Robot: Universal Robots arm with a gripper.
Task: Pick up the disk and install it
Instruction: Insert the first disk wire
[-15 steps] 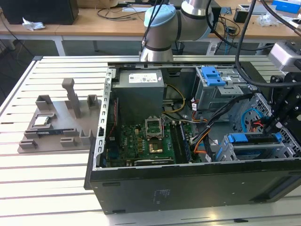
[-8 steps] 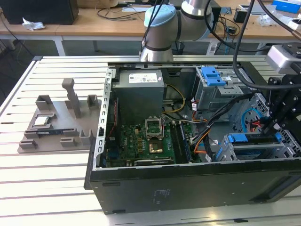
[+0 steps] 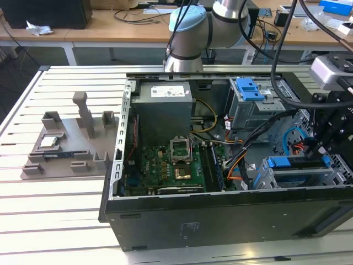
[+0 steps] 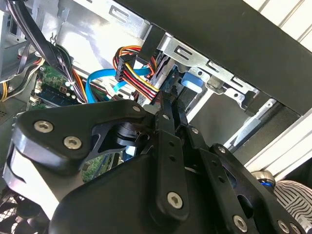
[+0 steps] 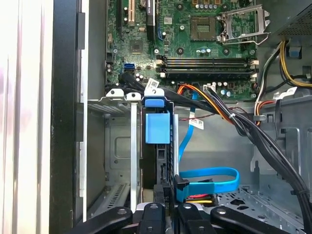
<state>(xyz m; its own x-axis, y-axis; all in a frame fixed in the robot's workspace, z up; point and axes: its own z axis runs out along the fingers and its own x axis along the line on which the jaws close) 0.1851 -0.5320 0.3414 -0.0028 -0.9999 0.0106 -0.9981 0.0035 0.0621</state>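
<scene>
The disk (image 5: 157, 127) stands on edge in the drive bay at the corner of the open computer case (image 3: 220, 215). Its blue bracket faces the camera in the first wrist view. In the exterior view the disk (image 3: 298, 165) lies low at the case's right end, with blue trim along its top. My gripper (image 5: 165, 191) reaches down into that bay, and its two black fingers (image 4: 168, 114) are pinched close together on the disk's thin edge, just behind the blue bracket (image 4: 191, 81). In the exterior view the gripper (image 3: 317, 148) hangs over the bay.
Blue data cable (image 5: 209, 178) and a bundle of coloured power wires (image 4: 134, 73) lie right beside the bay. Thick black cables (image 5: 263, 141) cross toward the motherboard (image 3: 165, 171). A metal cage with a blue handle (image 3: 251, 91) and a grey box (image 3: 164, 107) sit at the back. A grey fixture (image 3: 71, 143) stands outside on the exterior view's left.
</scene>
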